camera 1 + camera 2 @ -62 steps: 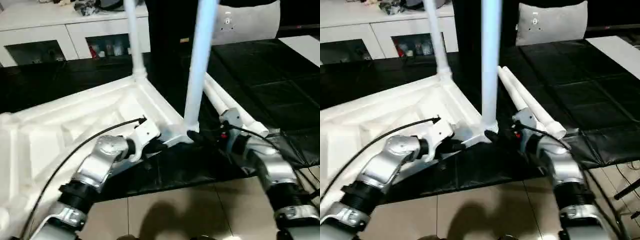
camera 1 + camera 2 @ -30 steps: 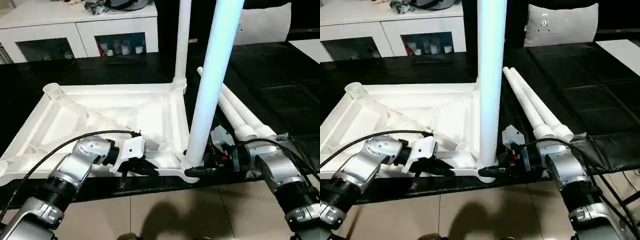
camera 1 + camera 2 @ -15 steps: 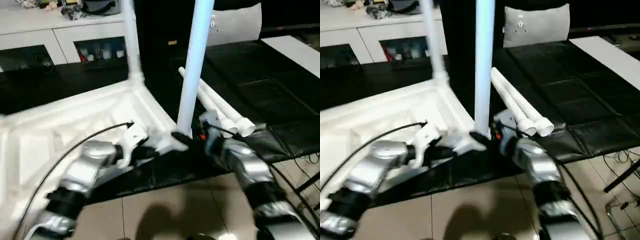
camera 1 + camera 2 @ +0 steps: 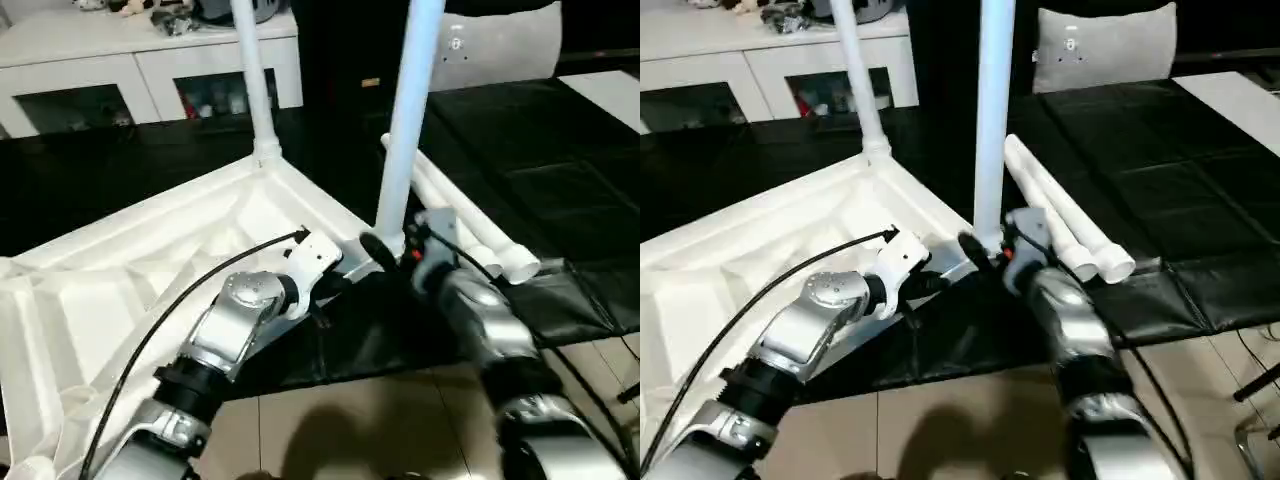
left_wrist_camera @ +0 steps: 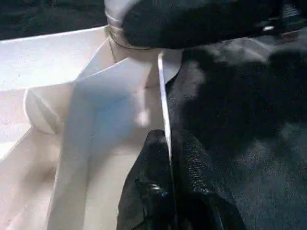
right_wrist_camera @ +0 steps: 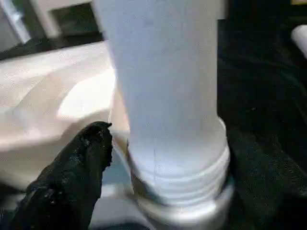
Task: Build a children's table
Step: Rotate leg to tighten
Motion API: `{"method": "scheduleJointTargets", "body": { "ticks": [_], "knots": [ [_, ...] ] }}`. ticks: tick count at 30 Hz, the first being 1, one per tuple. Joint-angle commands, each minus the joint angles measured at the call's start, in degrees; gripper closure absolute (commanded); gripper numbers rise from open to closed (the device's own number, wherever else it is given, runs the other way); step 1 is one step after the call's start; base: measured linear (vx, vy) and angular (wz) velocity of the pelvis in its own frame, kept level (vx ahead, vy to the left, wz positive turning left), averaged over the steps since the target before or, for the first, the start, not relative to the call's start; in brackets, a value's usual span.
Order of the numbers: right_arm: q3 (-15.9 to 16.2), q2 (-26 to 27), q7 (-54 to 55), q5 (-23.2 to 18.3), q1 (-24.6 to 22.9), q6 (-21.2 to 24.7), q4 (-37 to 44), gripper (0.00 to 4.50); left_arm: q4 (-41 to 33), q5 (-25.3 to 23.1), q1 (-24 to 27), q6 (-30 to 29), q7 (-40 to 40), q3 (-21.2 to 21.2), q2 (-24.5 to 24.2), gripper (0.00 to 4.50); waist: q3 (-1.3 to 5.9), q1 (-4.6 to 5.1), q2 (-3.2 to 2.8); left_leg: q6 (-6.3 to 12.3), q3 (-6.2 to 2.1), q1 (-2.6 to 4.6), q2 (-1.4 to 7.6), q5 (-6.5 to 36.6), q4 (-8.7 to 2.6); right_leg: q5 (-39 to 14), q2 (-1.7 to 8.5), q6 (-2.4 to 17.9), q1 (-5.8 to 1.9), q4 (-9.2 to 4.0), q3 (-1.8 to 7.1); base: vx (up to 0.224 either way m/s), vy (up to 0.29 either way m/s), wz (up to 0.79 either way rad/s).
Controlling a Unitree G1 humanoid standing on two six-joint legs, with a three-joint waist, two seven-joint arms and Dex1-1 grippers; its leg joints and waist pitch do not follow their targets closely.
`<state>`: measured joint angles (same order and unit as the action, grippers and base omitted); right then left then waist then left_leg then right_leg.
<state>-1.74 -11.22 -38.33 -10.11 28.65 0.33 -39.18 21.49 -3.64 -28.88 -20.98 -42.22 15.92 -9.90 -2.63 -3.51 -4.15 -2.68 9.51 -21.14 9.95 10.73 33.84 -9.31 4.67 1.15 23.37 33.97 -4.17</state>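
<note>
Tabletop [image 4: 150,270] lies upside down, ribbed underside up, on black padded mats [image 4: 560,180]; it sits skewed, one corner pointing toward the robot. Two legs stand upright in corner sockets: near leg [image 4: 405,130] at the corner closest to the robot, far leg [image 4: 252,85] at the corner behind it. Two spare legs [image 4: 470,225] lie side by side on the mat, just right of the near corner.

Left gripper [image 5: 170,191]: jaws closed thin on the tabletop's raised edge rim, one finger each side of the wall, a little short of the near corner socket. Left forearm reaches in low from the bottom left, wrist bent toward the corner, black cable [image 4: 180,300] arching over it.

Right gripper [image 4: 985,258]: at the base of the near leg, jaws set wide around the threaded foot where it enters the socket. In the right wrist view one black finger [image 6: 72,177] stands just beside the leg, a small gap visible; contact on the other side cannot be told. Right forearm comes in from the bottom right, angled up to the corner.

Behind: white cabinet with glass doors [image 4: 150,80], clutter on top. A grey cushion [image 4: 500,45] at the back right. Tiled floor [image 4: 350,430] below the mat edge.
</note>
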Motion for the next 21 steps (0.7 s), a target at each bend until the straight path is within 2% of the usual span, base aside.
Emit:
{"method": "scheduleJointTargets", "body": {
  "ticks": [1,3,8,10,11,13,14,15,17,21],
  "knots": [
    [1.54,-1.46,-5.33,-0.33,-0.95,-0.84,3.01,0.10,0.28,-0.29,-0.09,3.09,-3.97,1.32,-2.38,4.50,3.81,-0.15,0.61,6.13,-0.57,-0.29,2.08,10.21,-3.39,-14.83,3.33,11.06,-3.53,-4.46,1.94,0.000,0.000,0.00],
    [2.33,-5.90,-12.17,-0.83,-1.91,-0.58,5.64,0.04,0.64,-0.28,0.54,6.13,-9.44,2.99,-6.19,4.50,3.72,-0.20,0.54,5.63,-0.64,-0.13,2.29,11.65,-3.55,-17.37,3.36,10.33,-3.48,-4.66,2.00,0.000,0.000,0.00],
    [4.66,-10.55,-19.95,0.02,-1.58,-1.52,6.64,0.04,1.48,-0.34,0.77,10.79,-16.28,4.94,-10.46,4.50,3.57,-0.13,0.57,4.96,-0.64,0.01,2.36,13.29,-3.66,-19.24,3.32,10.22,-3.33,-4.71,1.97,0.000,0.000,0.00],
    [5.76,-11.90,-23.04,0.01,-1.35,-1.52,6.96,0.04,1.56,0.25,0.81,12.57,-19.36,5.42,-11.78,4.50,3.64,-0.27,0.56,5.05,-0.59,0.01,2.47,12.70,-3.63,-18.32,3.37,11.07,-3.32,-4.56,1.99,0.000,0.000,0.00],
    [7.36,-13.36,-27.83,-0.31,-1.07,-0.75,7.84,0.04,1.95,0.28,0.62,15.02,-23.13,6.51,-13.91,4.50,3.69,-0.30,0.69,5.23,-0.52,-0.07,2.51,12.30,-3.56,-17.39,3.40,11.56,-3.36,-4.42,2.03,0.000,0.000,0.00],
    [8.48,-14.28,-31.20,-0.81,-1.05,0.12,8.72,0.04,2.60,0.36,0.35,17.15,-25.41,7.17,-15.24,4.50,3.67,-0.58,0.71,5.71,-0.56,-0.07,2.59,12.05,-3.57,-17.21,3.34,11.66,-3.32,-4.28,2.02,0.000,0.000,0.00],
    [8.48,-14.28,-31.20,-0.81,-1.05,0.12,8.72,0.20,2.60,0.36,0.35,17.15,-25.41,7.17,-15.24,4.50,3.68,-0.67,0.63,5.79,-0.53,-0.01,2.73,11.96,-3.58,-16.96,3.41,11.65,-3.27,-4.24,2.11,0.000,0.000,0.00],
    [9.72,-14.87,-34.16,-1.05,-1.00,1.31,9.26,0.32,2.90,0.55,0.09,18.42,-27.95,7.84,-16.32,4.50,3.70,-0.87,0.99,5.82,-0.50,0.01,2.74,11.44,-3.52,-16.53,3.42,11.89,-3.28,-4.15,2.13,0.000,0.000,0.00],
    [10.89,-14.94,-36.26,-0.78,-0.80,1.73,9.31,0.43,2.49,1.26,0.10,19.05,-31.19,8.45,-17.24,4.50,3.71,-1.20,0.77,5.60,-0.48,0.13,2.86,11.43,-3.60,-17.04,3.49,12.02,-3.15,-4.09,2.20,0.000,0.000,0.00],
    [11.85,-14.34,-37.54,-0.78,-0.15,1.74,8.60,0.72,1.48,2.36,0.36,19.76,-34.78,9.14,-17.86,4.50,3.70,-1.74,0.97,4.89,-0.41,0.25,2.97,11.28,-3.65,-16.69,3.62,12.50,-3.07,-3.90,2.37,0.000,0.000,0.00]
  ]
}}
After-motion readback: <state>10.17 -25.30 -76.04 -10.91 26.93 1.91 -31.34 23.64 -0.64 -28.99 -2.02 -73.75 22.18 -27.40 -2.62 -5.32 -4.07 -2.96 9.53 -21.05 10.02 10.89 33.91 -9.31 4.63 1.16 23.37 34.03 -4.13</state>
